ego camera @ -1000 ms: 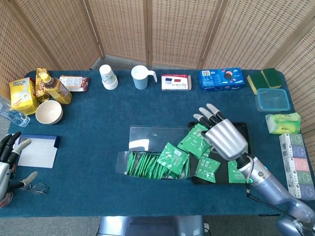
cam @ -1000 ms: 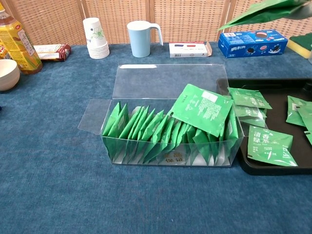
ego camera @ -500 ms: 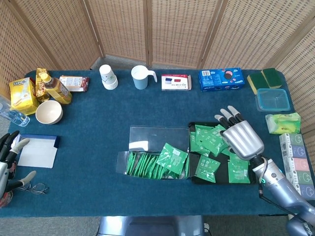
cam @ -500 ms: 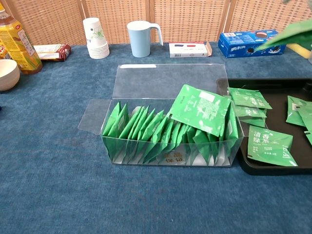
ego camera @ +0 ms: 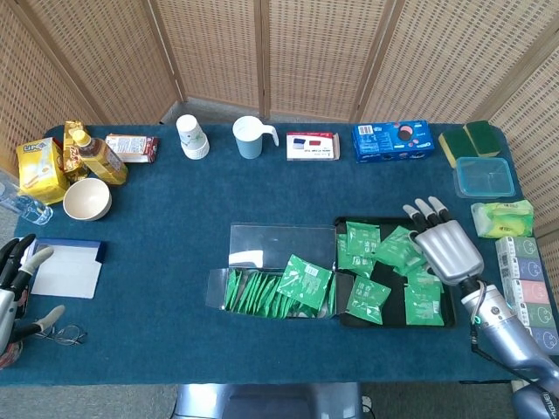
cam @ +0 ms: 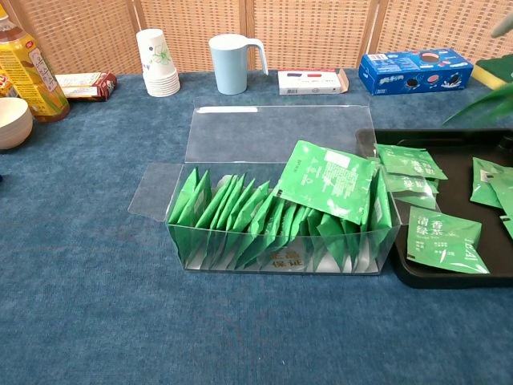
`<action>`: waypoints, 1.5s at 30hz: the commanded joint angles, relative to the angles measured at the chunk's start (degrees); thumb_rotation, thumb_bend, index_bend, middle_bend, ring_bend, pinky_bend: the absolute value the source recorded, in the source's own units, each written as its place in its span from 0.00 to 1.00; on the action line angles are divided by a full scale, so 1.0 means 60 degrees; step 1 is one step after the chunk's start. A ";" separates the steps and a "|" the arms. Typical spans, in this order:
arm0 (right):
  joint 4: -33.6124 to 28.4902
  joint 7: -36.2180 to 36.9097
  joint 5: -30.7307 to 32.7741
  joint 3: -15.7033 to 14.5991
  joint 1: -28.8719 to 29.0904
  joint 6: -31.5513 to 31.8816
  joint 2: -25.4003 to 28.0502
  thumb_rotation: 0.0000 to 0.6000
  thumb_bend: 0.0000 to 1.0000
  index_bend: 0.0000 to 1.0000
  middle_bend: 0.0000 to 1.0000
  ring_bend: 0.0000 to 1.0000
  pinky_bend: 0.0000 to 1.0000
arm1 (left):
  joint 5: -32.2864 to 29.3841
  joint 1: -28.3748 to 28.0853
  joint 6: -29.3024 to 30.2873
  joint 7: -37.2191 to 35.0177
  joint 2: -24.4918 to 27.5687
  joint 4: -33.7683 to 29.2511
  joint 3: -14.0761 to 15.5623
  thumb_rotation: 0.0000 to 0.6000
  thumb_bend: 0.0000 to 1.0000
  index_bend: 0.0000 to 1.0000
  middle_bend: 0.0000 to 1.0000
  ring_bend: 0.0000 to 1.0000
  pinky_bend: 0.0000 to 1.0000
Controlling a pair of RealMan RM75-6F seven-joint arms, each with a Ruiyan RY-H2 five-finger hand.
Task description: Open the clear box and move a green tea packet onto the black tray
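The clear box stands mid-table with its lid folded back flat. It holds a row of green tea packets, and one more packet lies tilted on top of them. To its right the black tray carries several packets. My right hand hovers over the right part of the tray, palm down, and holds a green tea packet. In the chest view that packet hangs in the air at the right edge. At the table's near left edge my left hand is empty, fingers apart.
Along the back stand paper cups, a blue mug, a small box and a blue cookie box. A bottle and bowl are at far left. A blue container and stacked packs are at right.
My right hand has carried the packet rightward, from above the tray's left edge near the box to above the tray's right part. The left hand has stayed put.
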 commanded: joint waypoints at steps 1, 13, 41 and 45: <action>0.0069 -0.0308 0.0458 -0.0065 -0.0106 -0.0238 -0.0050 1.00 0.39 0.39 0.06 0.03 0.06 | -0.0001 0.0017 0.0017 -0.0017 -0.0006 0.0020 0.0010 1.00 0.13 0.16 0.04 0.00 0.26; -0.0671 -0.0750 0.1087 0.0216 -0.0476 0.0373 0.0247 1.00 0.38 0.08 0.00 0.00 0.00 | -0.0019 0.0091 0.0087 -0.0059 0.0014 0.0045 0.0036 1.00 0.13 0.15 0.04 0.00 0.26; -0.1775 0.0255 -0.1082 -0.0511 -0.3293 0.4253 -0.1016 1.00 0.38 0.11 0.00 0.00 0.00 | -0.0729 0.1107 -0.0109 -0.0027 -0.0200 0.0258 0.0946 1.00 0.13 0.15 0.04 0.00 0.26; -0.1709 0.0436 -0.1295 -0.0707 -0.3665 0.4467 -0.1026 1.00 0.38 0.11 0.00 0.00 0.00 | -0.0603 0.1118 -0.0121 -0.0044 -0.0326 0.0298 0.0966 1.00 0.13 0.15 0.04 0.00 0.26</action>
